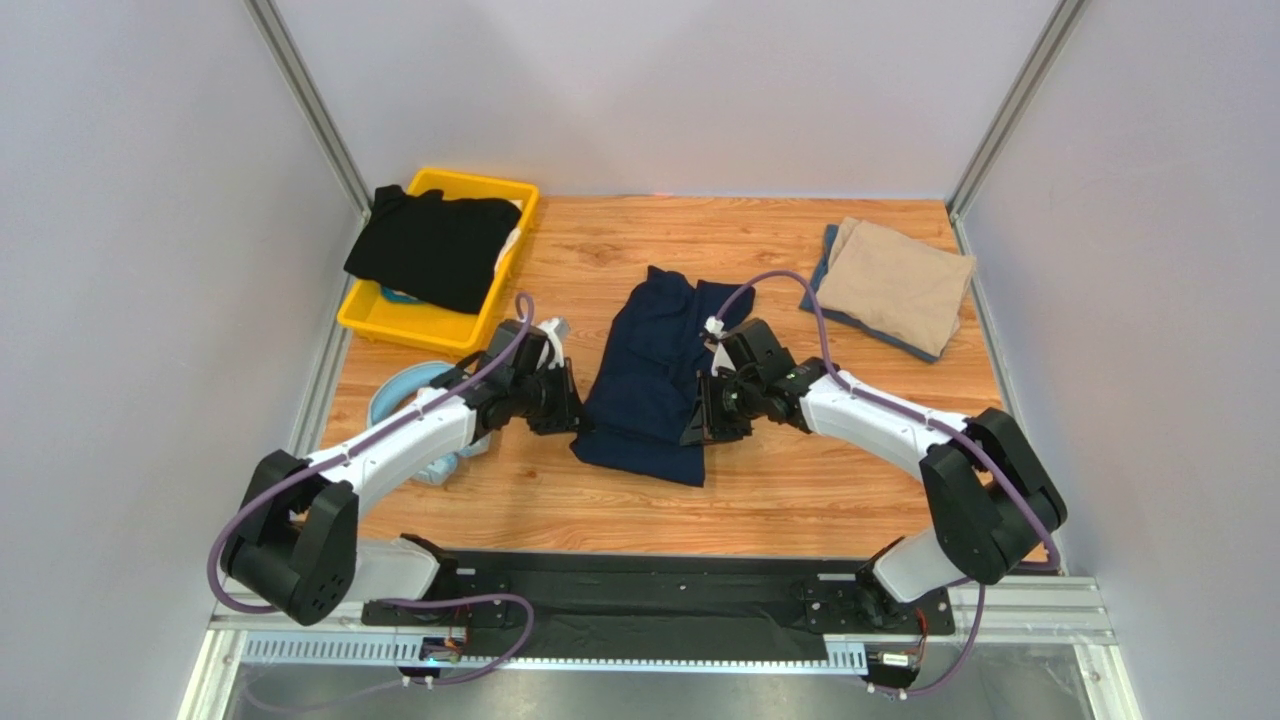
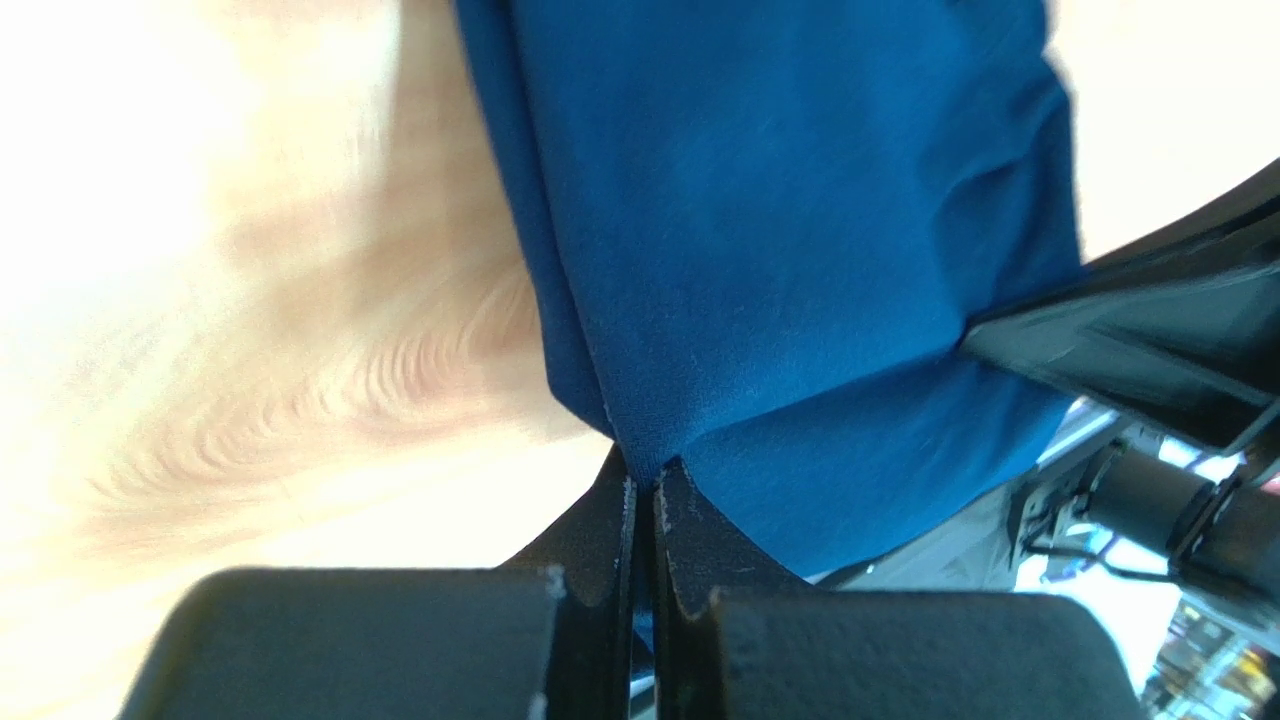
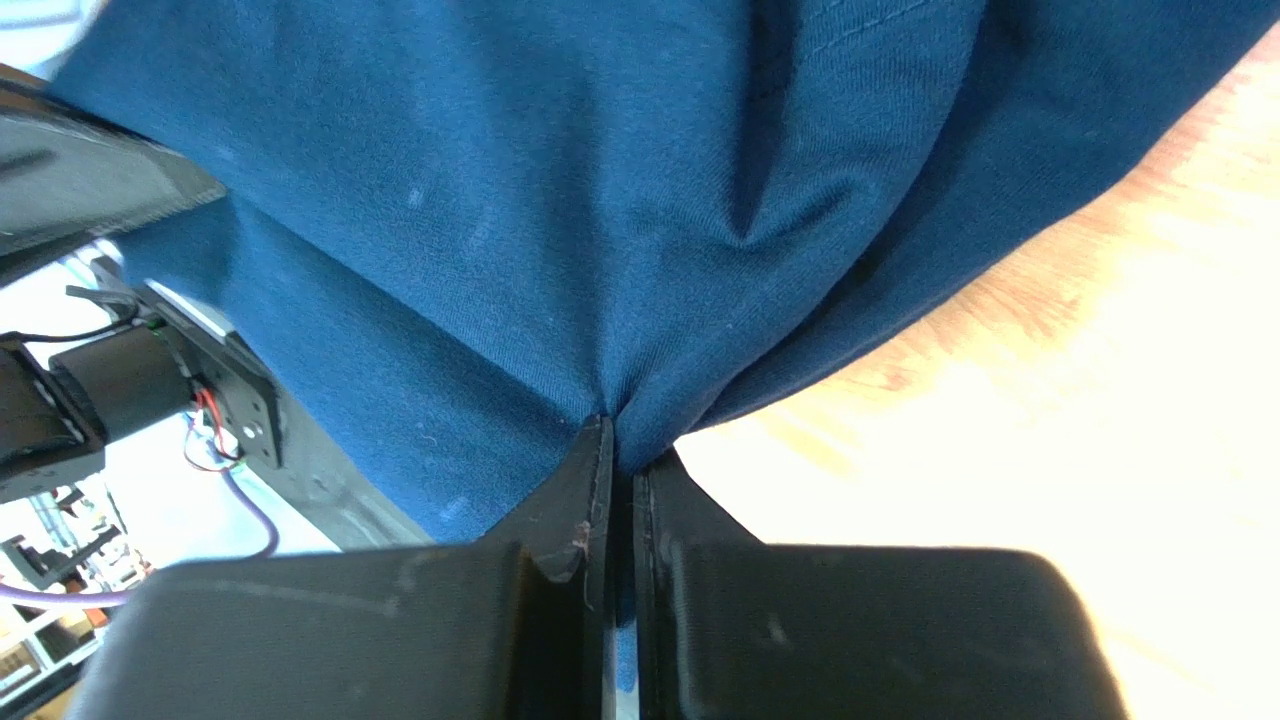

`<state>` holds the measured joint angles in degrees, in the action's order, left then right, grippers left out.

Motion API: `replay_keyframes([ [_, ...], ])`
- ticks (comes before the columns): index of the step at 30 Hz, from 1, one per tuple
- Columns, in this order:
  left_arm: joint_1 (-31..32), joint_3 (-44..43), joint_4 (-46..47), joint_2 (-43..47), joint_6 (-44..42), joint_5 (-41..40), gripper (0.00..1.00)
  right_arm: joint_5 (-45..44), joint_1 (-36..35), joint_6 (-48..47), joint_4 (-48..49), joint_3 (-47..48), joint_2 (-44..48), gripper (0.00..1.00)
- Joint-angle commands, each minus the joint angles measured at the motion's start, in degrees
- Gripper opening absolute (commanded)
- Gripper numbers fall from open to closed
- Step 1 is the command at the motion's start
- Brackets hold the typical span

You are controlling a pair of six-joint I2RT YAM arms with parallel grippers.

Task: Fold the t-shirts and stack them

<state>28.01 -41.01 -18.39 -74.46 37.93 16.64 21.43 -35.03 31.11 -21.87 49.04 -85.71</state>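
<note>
Right now the navy shirt (image 1: pixel 649 375) lies partly folded in the middle of the wooden table (image 1: pixel 812 480), long and narrow, running from the far side toward the arms. Both arms meet it at its near end, 1 on each side. The left gripper (image 1: pixel 568 405) sits at the shirt's left edge; the left wrist view shows its fingers pressed together with a pinch of navy cloth (image 2: pixel 781 225) caught between the tips (image 2: pixel 643 488). The right gripper (image 1: pixel 703 413) is at the shirt's right edge, and the right wrist view shows the same thing: fingers tight together (image 3: pixel 619 443), blue fabric (image 3: pixel 526 195) gathered into folds at the pinch.

The black shirt (image 1: pixel 436 243) is draped over the yellow bin (image 1: pixel 376 318) at the far left. The tan shirt (image 1: pixel 899 282) lies folded at the far right, well apart from the navy one. Light blue headphones (image 1: pixel 403 393) sit just beside the left arm, partly hidden under it.
</note>
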Motion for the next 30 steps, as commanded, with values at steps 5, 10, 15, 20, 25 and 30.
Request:
replay_keyframes([
  [5,-0.59,-18.47,-7.61,-8.41,-5.76,-5.30,0.00,-2.71,0.31,-0.18,-6.34,9.23,-2.70,0.00],
  [10,-0.59,-29.53,-10.87,-17.20,-7.34,-5.74,0.00,-3.76,0.66,-0.96,-8.01,13.27,-5.51,0.01],
  [15,-0.76,-40.17,-15.00,-25.19,-9.28,-5.48,0.00,-3.68,2.59,-0.97,-9.16,17.23,-7.97,0.02],
  [20,-1.47,-45.46,-16.06,-29.42,-9.46,-3.82,0.00,-1.48,5.58,-0.18,-9.07,18.99,-11.40,0.02],
  [25,-2.34,-50.82,-17.11,-33.82,-9.81,-1.97,0.00,3.07,9.09,2.55,-8.02,21.01,-13.86,0.02],
  [30,-2.61,-52.86,-17.64,-34.62,-9.72,-0.65,0.00,5.64,10.06,3.25,-6.87,22.77,-15.62,0.10],
])
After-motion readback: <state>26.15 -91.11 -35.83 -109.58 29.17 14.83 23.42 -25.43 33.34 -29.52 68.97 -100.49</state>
